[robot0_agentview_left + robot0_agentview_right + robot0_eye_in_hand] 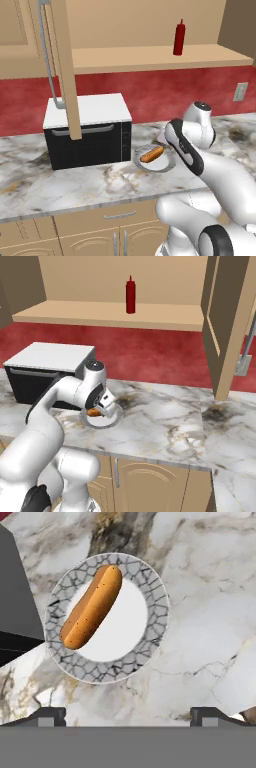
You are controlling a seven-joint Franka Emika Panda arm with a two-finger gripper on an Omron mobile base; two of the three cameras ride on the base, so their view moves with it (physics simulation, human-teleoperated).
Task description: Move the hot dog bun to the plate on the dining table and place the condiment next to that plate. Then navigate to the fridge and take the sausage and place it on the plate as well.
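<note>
A glossy white arm [220,175] is seen, built of rounded, swollen segments joined by dark grey rings. A black band is set along one link, and a grey cap [202,105] tops the joint above the pincer. Two small dark finger tips [50,716] are shown, squared and stepped.

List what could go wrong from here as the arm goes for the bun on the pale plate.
1. The hot dog bun lies diagonally across the pale plate; if the open hand comes down misaligned, it may clip the rim or push the plate.
2. The plate sits close beside the microwave, so the arm could brush it.
3. The condiment stands on a shelf beside an open cabinet door, an obstacle later.
</note>
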